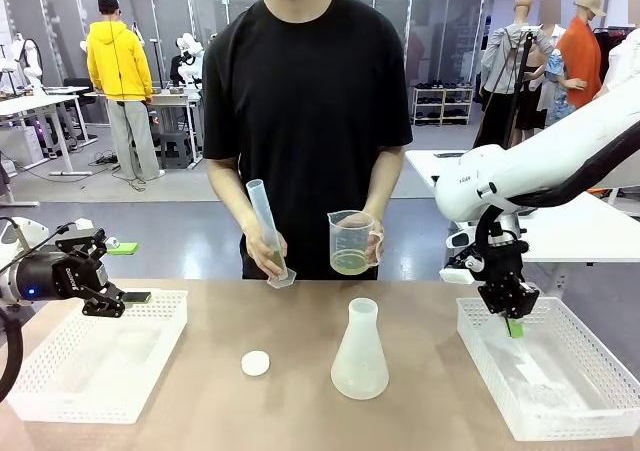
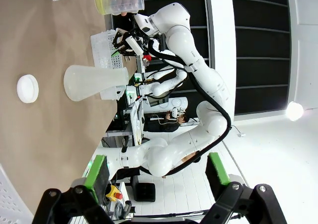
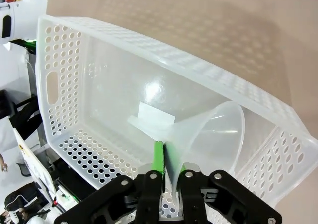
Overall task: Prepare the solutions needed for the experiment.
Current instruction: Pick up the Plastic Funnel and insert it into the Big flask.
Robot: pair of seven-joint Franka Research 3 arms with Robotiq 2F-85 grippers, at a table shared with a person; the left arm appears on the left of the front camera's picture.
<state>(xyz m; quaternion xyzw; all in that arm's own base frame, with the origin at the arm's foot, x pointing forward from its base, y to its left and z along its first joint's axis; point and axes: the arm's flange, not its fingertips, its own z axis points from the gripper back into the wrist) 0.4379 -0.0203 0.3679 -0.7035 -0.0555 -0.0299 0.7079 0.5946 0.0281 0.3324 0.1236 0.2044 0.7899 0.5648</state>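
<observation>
Pinching the thin wall of a translucent funnel (image 3: 218,134), my right pincer (image 3: 166,157) is closed tight on it, a green pad (image 3: 158,157) pressed flat against the funnel's rim. The funnel lies on its side in the white perforated basket (image 3: 54,85) at my right end of the table (image 1: 300,316), its wide mouth turned toward the basket's far wall. My left pincer (image 1: 125,303) hangs over the other basket (image 1: 60,391), its jaws spread wide with nothing between them. The pale yellow-green solution (image 1: 350,262) sits shallow in the bottom of a clear beaker (image 1: 352,233), which the person across the table holds in one hand (image 1: 376,247) above the far edge. Their other hand (image 1: 264,255) grips a tall measuring cylinder (image 1: 262,216), tilted, its foot held clear of the table. A frosted conical flask (image 1: 360,356) stands upright mid-table between my baskets, and a small white cap (image 1: 256,363) lies near it on my left.
</observation>
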